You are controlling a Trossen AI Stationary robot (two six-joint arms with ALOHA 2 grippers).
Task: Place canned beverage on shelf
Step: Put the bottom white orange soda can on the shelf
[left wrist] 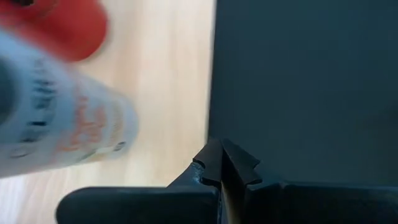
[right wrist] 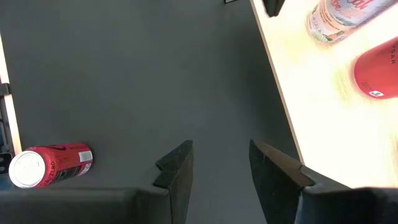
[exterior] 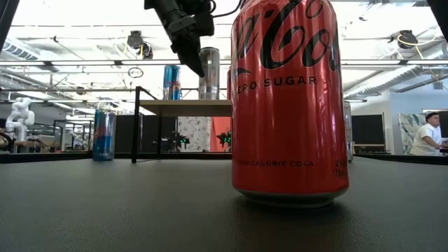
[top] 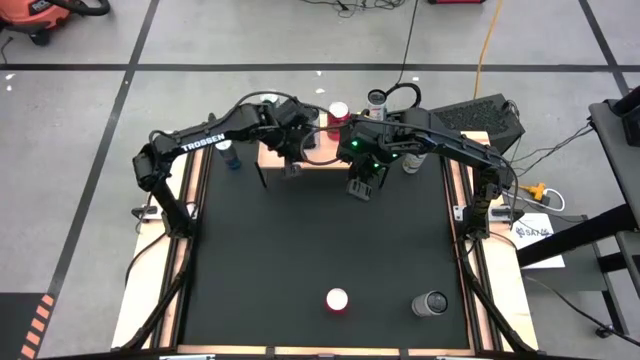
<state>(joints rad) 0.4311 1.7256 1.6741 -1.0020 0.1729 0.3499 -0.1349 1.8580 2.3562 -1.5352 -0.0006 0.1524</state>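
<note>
your right gripper [top: 361,187] half open, empty, by shelf [top: 318,152]; left gripper [top: 291,169] shut, empty. red can [top: 337,300] upright, well toward near edge, nearer right arm.

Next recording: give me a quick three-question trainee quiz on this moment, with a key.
1. True or false: the right gripper holds a can.
2. The red can nearest the table's front edge stands: A) on the shelf, B) on the black mat, C) between jaws.
3. Fill in: the left gripper has its jaws ____.
Key: 1 false, its jaws are open and empty; 2 B; 3 shut.
</note>
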